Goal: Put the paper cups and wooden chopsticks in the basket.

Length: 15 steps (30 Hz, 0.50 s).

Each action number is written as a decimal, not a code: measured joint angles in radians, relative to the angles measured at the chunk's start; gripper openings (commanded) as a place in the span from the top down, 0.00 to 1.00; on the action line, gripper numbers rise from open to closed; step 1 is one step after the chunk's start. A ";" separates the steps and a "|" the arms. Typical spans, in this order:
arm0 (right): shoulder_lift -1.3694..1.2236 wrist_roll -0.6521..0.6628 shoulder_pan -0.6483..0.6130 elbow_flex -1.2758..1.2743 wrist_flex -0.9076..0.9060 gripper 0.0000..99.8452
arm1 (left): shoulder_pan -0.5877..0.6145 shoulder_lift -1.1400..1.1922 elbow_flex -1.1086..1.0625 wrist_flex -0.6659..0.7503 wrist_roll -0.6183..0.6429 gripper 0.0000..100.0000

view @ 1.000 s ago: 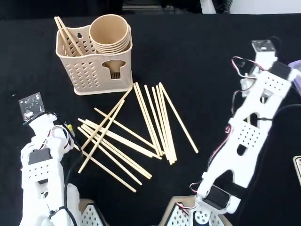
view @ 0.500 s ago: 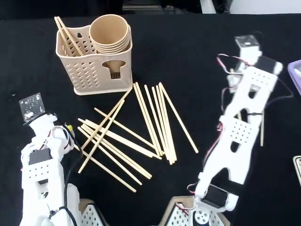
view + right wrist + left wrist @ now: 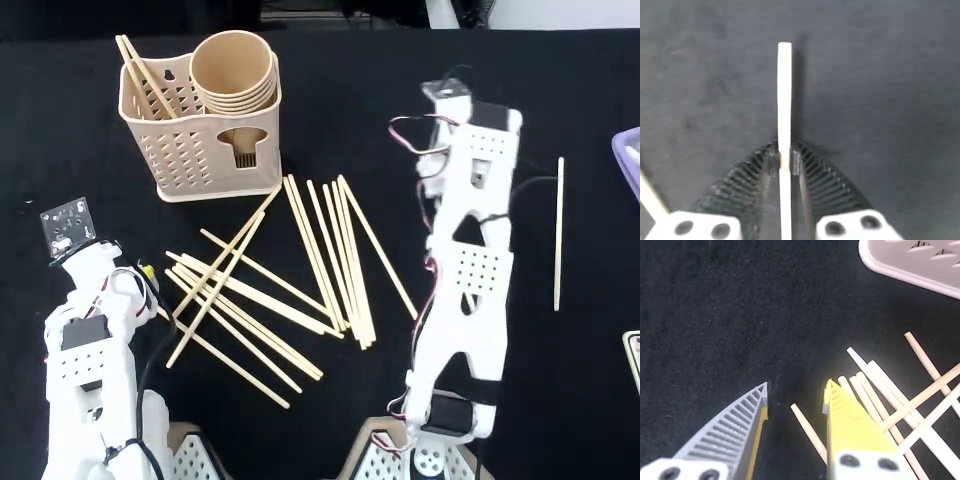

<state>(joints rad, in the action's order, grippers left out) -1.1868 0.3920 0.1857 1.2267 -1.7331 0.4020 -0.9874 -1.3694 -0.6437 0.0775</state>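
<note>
High view: the basket [image 3: 200, 150] stands across the desk from the right arm [image 3: 468, 250], with loose chopsticks [image 3: 300, 270] between them. Left wrist view: the left jaws gape wide around one stick end [image 3: 807, 432]. Right wrist view: the right jaws clamp a chopstick [image 3: 784, 90] that points straight ahead.

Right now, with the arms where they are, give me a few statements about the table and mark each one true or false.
1. The paper cups sit stacked inside the basket. True.
2. The right gripper is open and empty. False: it is shut on a chopstick.
3. The left gripper is open over the black table. True.
4. The basket holds no chopsticks. False: leaning chopsticks stand in the compartment beside the cups.
5. A lone chopstick lies apart from the loose pile. True.
</note>
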 measured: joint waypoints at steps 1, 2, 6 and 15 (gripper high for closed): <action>0.029 0.000 -0.014 -0.048 0.000 0.99 | 0.000 0.000 0.000 0.000 0.000 0.81; 0.060 0.002 -0.031 -0.094 0.000 0.99 | 0.000 0.000 0.000 0.000 0.000 0.81; 0.169 0.002 -0.091 -0.227 0.000 0.99 | 0.000 0.000 0.000 0.000 0.000 0.81; 0.241 0.002 -0.141 -0.376 0.000 0.99 | 0.000 0.000 0.000 0.000 0.000 0.81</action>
<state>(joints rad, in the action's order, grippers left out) -0.9459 0.3936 0.0445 0.8508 -1.7331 0.4020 -0.9874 -1.3694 -0.6437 0.0775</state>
